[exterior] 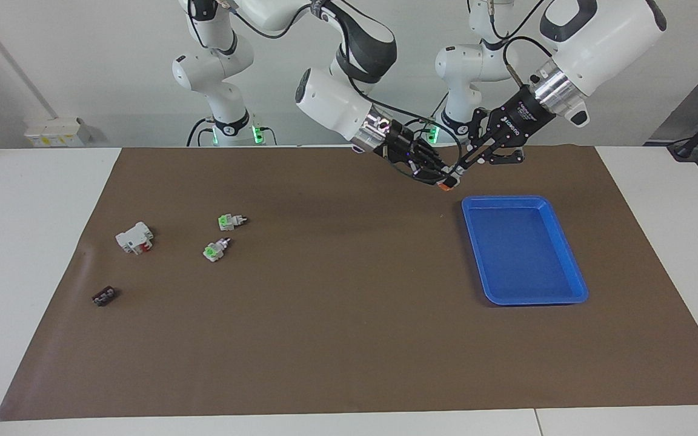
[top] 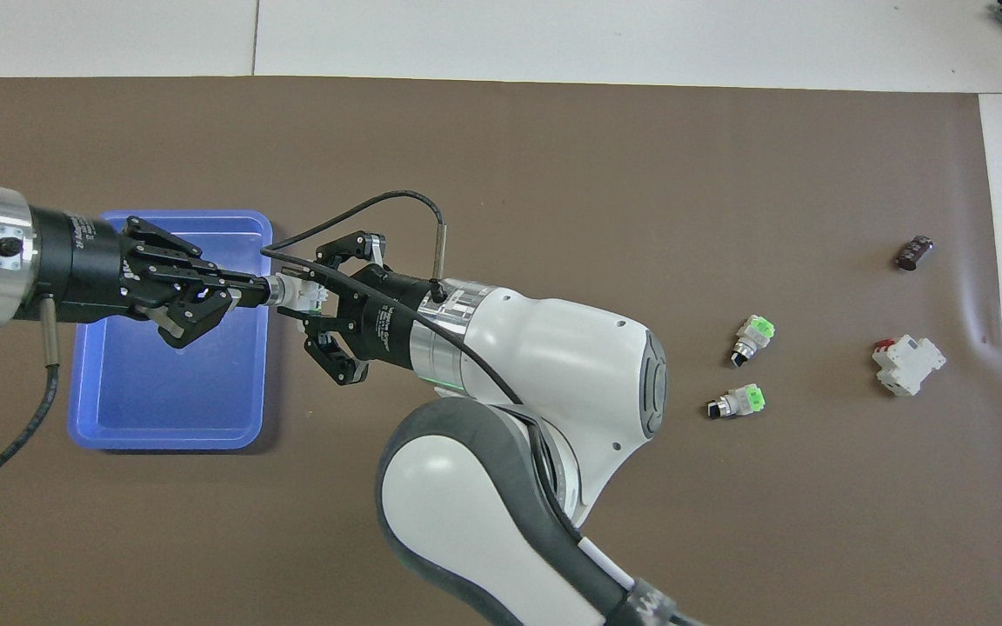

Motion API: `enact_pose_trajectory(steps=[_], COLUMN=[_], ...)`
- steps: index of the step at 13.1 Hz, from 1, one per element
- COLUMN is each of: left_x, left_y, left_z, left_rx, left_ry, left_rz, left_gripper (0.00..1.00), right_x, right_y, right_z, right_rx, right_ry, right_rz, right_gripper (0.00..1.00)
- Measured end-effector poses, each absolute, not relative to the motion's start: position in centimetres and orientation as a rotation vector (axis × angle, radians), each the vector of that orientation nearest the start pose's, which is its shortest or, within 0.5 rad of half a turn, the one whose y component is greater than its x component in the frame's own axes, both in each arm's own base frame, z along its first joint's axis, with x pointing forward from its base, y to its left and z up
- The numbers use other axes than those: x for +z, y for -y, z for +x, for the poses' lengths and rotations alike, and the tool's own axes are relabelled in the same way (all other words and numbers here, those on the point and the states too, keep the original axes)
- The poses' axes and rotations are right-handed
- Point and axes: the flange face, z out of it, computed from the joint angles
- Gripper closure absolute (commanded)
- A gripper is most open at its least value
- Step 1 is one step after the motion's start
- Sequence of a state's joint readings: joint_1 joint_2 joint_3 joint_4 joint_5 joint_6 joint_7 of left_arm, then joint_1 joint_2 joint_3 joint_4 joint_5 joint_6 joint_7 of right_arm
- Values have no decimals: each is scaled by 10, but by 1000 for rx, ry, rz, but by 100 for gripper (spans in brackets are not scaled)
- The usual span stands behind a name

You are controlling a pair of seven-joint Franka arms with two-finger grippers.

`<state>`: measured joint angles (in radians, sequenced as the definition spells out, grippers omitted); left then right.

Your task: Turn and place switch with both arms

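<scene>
The switch (exterior: 448, 184), white with an orange end, hangs in the air between the two grippers, over the mat beside the blue tray's (exterior: 525, 300) corner nearest the robots. My left gripper (exterior: 459, 171) is shut on the switch's end. My right gripper (exterior: 437, 172) faces it from the other way, its fingers closed on the switch's other end. In the overhead view the switch (top: 292, 293) sits between the left gripper (top: 262, 291) and the right gripper (top: 320, 300), at the tray's (top: 162, 439) edge.
Two white switches with green ends (exterior: 229, 221) (exterior: 216, 249) lie on the brown mat toward the right arm's end. A white block with a red part (exterior: 134, 238) and a small dark part (exterior: 104, 296) lie still closer to that end.
</scene>
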<state>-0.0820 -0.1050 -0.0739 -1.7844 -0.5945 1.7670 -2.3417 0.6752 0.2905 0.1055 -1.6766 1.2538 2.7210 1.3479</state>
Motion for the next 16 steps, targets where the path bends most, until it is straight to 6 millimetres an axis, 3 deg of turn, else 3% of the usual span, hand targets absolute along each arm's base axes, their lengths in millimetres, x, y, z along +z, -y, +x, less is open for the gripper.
enact_pose_trajectory(steps=[3,7,13,16], left_x=[612,611,611,611], left_y=[136,140,149,158], left_z=[524,523,521,519], left_rx=[-724,-641,-445,-317], left_ry=[-2486,-2289,-1667,-1276], left_rz=[1235,1513,2085,2326], left_gripper=[100,100,100,100], right_x=[498,497,496,495], right_y=[-450,-449,-443,-437], right_z=[515,514,512,510], right_rx=[576,575,571,566], right_ry=[-1493,-1496,-1506,-1514], right_rz=[-1473,-1474,-1476,-1477], right_gripper=[100,100,100,100])
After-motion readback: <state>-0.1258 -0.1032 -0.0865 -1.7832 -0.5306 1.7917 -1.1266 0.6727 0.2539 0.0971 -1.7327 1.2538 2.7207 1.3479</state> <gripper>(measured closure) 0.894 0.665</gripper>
